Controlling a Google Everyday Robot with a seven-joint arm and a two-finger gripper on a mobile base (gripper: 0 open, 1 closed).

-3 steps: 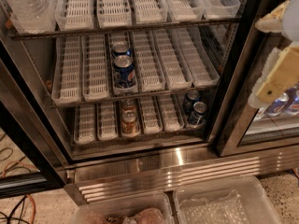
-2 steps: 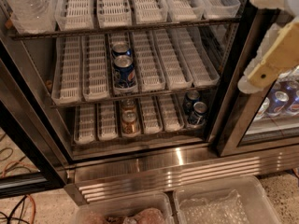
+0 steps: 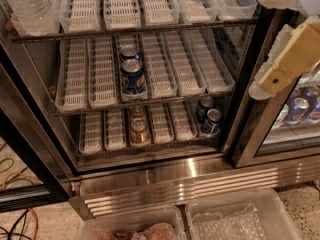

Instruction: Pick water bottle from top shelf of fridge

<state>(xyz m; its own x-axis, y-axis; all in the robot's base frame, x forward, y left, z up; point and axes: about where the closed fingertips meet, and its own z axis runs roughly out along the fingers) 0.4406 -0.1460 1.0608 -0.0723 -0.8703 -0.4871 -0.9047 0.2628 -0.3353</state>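
Observation:
The water bottle [image 3: 29, 5], clear ribbed plastic, stands at the far left of the top shelf [image 3: 150, 30], a wire rack lined with white slotted lane trays; its top is cut off by the frame. The fridge [image 3: 190, 180] stands open on this side. My gripper [image 3: 269, 40] is at the upper right, in front of the black door post and well to the right of the bottle. Its cream fingers [image 3: 287, 56] stand apart and hold nothing.
Blue soda cans [image 3: 132, 74] sit on the middle rack, orange cans [image 3: 138, 129] and dark cans [image 3: 210, 120] on the lower rack. More cans [image 3: 300, 109] show behind the right glass door. Two clear plastic bins [image 3: 240, 219] lie on the floor in front. Cables [image 3: 20, 219] lie at lower left.
My gripper has moved a little to the left and up, further in front of the door post. The bottle and cans have not moved.

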